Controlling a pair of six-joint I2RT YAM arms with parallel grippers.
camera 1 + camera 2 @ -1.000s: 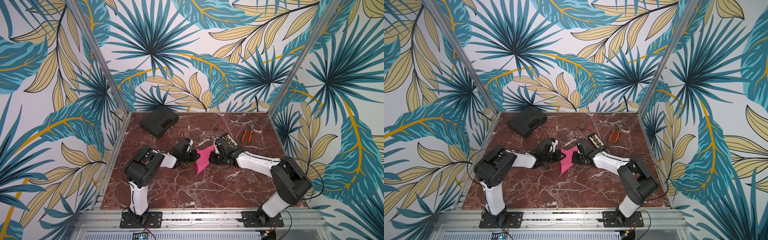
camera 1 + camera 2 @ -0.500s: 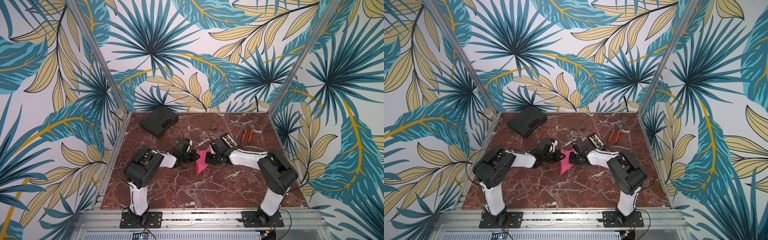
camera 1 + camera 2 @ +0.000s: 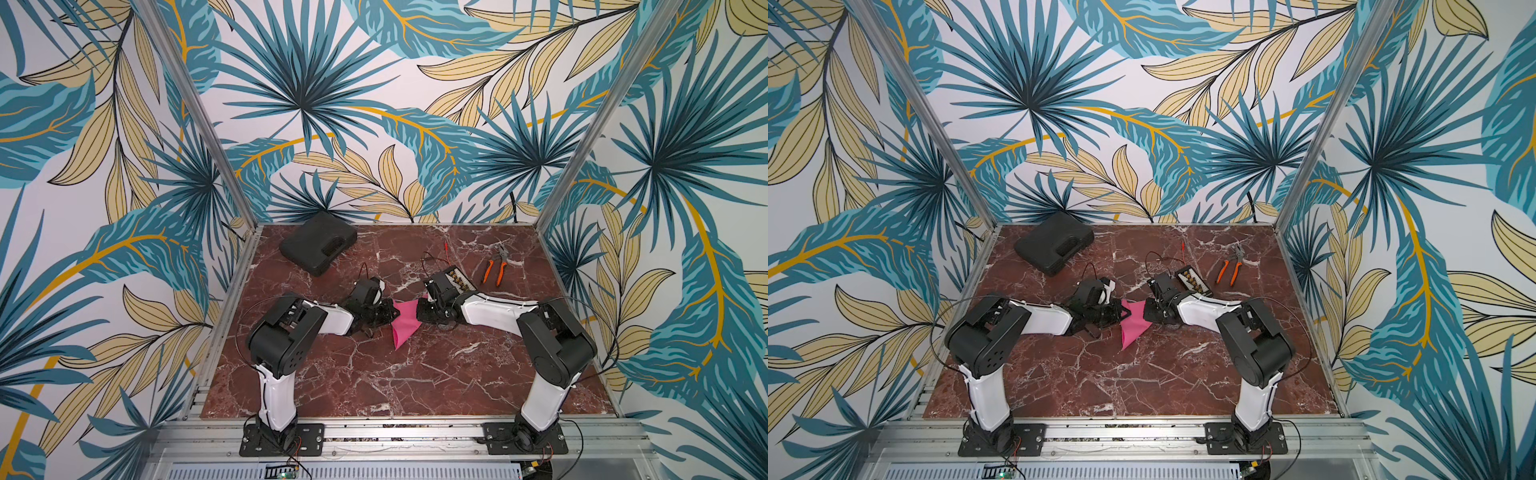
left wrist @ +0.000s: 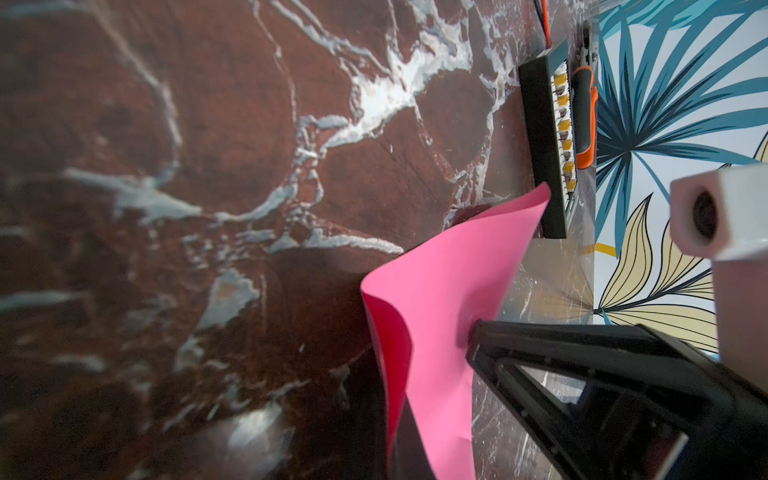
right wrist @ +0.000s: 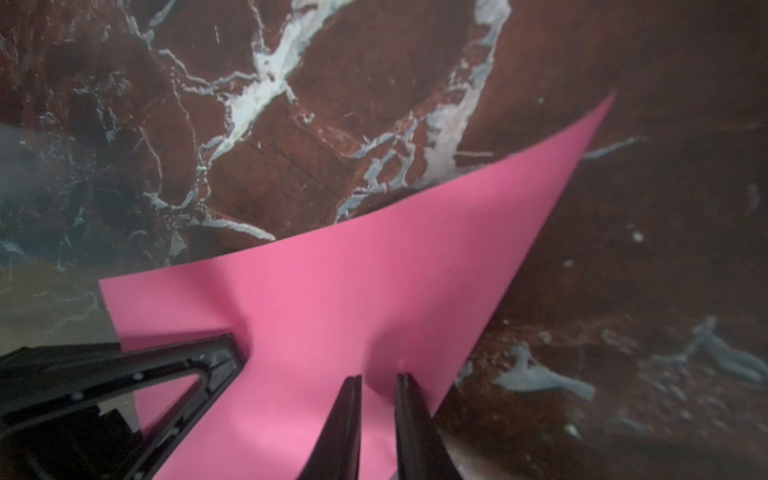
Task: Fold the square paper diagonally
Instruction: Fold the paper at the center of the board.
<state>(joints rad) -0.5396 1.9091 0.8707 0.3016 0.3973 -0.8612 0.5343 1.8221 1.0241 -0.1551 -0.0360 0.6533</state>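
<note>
The left gripper [image 3: 388,314] is closed tight on an edge of the square paper [image 3: 404,325]. In the left wrist view one black finger [image 4: 540,353] presses the pink sheet, which curls up around it and shows a darker inner layer. In the right wrist view the fingers [image 5: 195,374] of the right gripper [image 3: 420,313] stand a little apart, with the paper spread across the gap between them. The paper is loosely doubled over and raised off the marble table [image 3: 374,374]. It sits near the black strip [image 3: 460,277] with yellow inserts, one corner pointing at that strip, in the same place as a second ago. The right gripper is between the paper and the strip, and the left gripper is on the paper's side away from the strip. Since a second ago the right arm [image 3: 557,345] has swung its elbow in closer to the strip, while the left arm [image 3: 286,332] is unchanged. Orange-handled pliers [image 3: 494,270] lie just beside the strip, and a black case [image 3: 318,247] lies well apart from it.
</note>
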